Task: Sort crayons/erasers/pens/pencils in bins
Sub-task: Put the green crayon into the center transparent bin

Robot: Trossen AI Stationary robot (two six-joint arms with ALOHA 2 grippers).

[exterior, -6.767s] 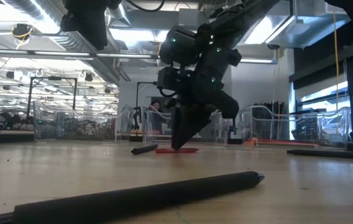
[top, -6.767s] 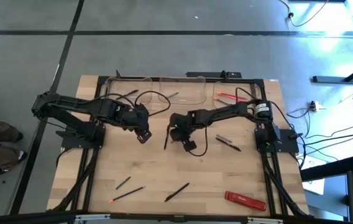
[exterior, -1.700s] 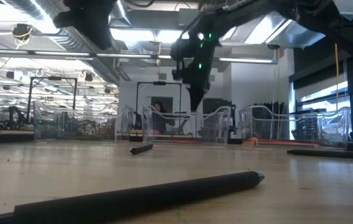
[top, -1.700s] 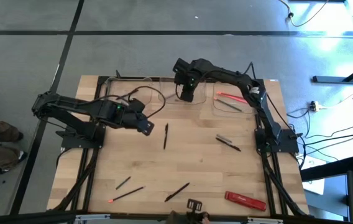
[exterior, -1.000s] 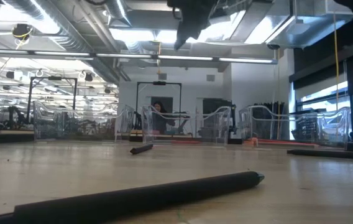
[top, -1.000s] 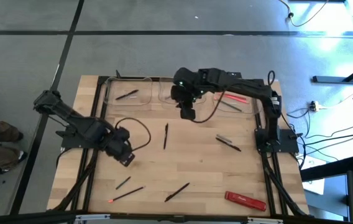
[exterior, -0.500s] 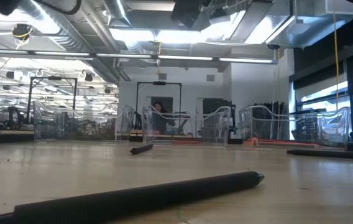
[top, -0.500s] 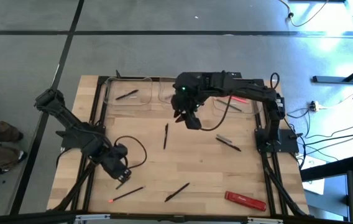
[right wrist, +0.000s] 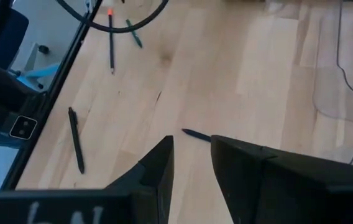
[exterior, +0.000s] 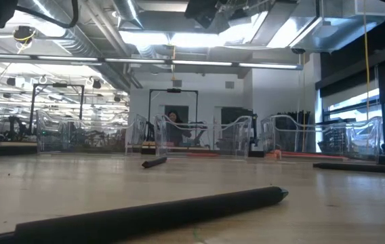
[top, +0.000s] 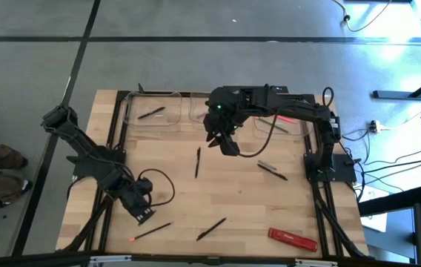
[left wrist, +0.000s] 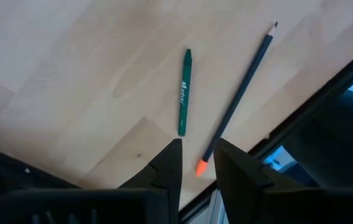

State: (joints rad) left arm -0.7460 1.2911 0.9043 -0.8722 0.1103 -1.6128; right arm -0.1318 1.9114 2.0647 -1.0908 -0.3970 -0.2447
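- I have the wooden table [top: 240, 200] in front of me, with the three clear bins [top: 218, 111] lined up along its far edge.
- My right arm reaches from its base on the right side across to the middle; the right gripper [top: 228, 144] hangs just in front of the middle bin. From its wrist camera I see the two fingers [right wrist: 158, 165] parted with a narrow gap and nothing between them.
- My left arm is folded down toward the near left corner; the left gripper [top: 141, 215] sits low over the table there. On its wrist camera the fingers [left wrist: 171, 163] stand slightly apart and empty, pointing at a green crayon [left wrist: 184, 93] and a dark pencil with an orange end [left wrist: 238, 99] that lie side by side, close but not touching.
- A flat red bar [top: 293, 239] lies near the front right corner.
- The left bin holds one black pen [top: 151, 113]; the right bin holds a red stick [top: 273, 116] and something dark beside it.
- Loose pens on the wood: one upright-lying in the middle [top: 198, 162], just near the right gripper; two side by side to the right of centre [top: 272, 170]; one near the front centre [top: 211, 228].
- At table height a dark pen [exterior: 152, 215] lies across the foreground, and a short dark piece [exterior: 154, 163] lies farther back.
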